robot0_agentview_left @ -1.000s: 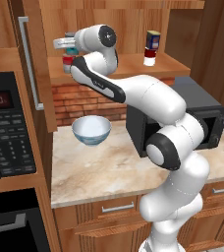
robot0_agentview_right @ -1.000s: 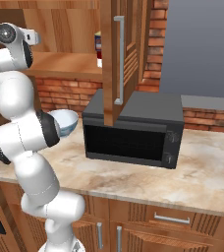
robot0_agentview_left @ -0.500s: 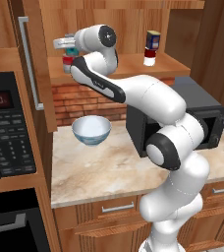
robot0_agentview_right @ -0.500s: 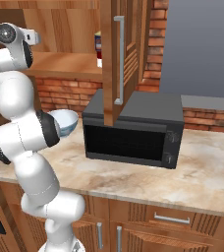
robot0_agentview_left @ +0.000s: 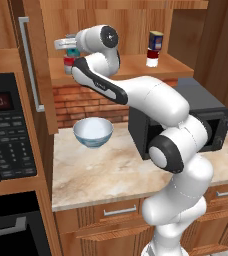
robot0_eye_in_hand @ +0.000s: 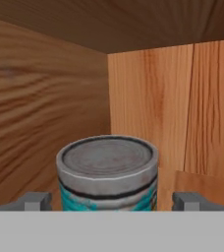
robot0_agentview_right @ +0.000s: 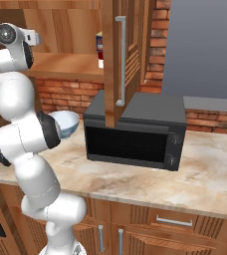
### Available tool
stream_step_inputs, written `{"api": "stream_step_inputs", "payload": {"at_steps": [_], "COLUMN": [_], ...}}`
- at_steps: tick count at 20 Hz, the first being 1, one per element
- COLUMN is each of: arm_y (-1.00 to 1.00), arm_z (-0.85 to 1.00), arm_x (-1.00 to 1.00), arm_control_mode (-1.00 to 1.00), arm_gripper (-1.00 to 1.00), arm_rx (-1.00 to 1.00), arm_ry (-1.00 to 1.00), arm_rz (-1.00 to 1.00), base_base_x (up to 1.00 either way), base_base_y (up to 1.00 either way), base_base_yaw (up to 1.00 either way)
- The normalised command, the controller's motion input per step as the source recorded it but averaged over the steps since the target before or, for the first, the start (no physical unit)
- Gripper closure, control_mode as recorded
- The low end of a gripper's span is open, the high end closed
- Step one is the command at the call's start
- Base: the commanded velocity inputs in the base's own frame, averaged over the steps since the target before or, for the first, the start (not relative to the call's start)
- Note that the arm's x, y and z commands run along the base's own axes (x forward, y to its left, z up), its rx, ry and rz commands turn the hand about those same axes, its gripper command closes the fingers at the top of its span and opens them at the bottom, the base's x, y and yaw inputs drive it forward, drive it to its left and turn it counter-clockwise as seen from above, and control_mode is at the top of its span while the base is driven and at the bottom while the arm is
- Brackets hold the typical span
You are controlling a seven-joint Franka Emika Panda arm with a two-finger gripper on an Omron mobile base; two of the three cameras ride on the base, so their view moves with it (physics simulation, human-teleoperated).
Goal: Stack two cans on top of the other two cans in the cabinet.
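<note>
- Looking along our gripper (robot0_eye_in_hand: 109, 202), we see its two tips standing wide apart, one on each side of the teal can (robot0_eye_in_hand: 107, 172), and neither tip touches the can wall; the claw is open and holds nothing.
- The teal can stands upright between the tips, in the far left corner of the cabinet (robot0_agentview_left: 136, 30). In the left base view it sits on top of a can with a red label (robot0_agentview_left: 69, 62), so we judge that this first stack is already made.
- In the left base view the hand (robot0_agentview_left: 66, 44) is at the left end of the plank shelf (robot0_agentview_left: 131, 65), level with the upper can.
- At the right end of the shelf, well apart from the hand, the dark blue can (robot0_agentview_left: 155, 41) stands on the white can (robot0_agentview_left: 152, 59). We think both stacks are done.
- About handling: such a can looks stiff and smooth, probably not heavy. Its round wall can slip, so we would take it at mid-height, with the pads on opposite sides, below the silver rim.
- A stacked can has a narrow footing, so we should draw the open claw straight back without brushing it.
- Below, on the counter (robot0_agentview_left: 101, 170), stand a pale bowl (robot0_agentview_left: 92, 133) and a black microwave (robot0_agentview_right: 135, 132).
</note>
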Motion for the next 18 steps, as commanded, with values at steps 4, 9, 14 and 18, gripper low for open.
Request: {"api": "stream_step_inputs", "payload": {"at_steps": [4, 9, 14, 18], "arm_y": [0.0, 0.0, -0.24, -0.59], "arm_z": [0.0, 0.0, 0.0, 0.0], "arm_x": [-0.17, -0.14, -0.33, -0.66], "arm_control_mode": [-1.0, -1.0, -1.0, -1.0], "arm_gripper": [-1.0, -1.0, -1.0, -1.0], "arm_rx": [0.0, 0.0, 0.0, 0.0], "arm_ry": [0.0, 0.0, 0.0, 0.0], "arm_rz": [0.0, 0.0, 0.0, 0.0], "base_base_x": [0.0, 0.0, 0.0, 0.0], "base_base_y": [0.0, 0.0, 0.0, 0.0], "base_base_yaw": [0.0, 0.0, 0.0, 0.0]}}
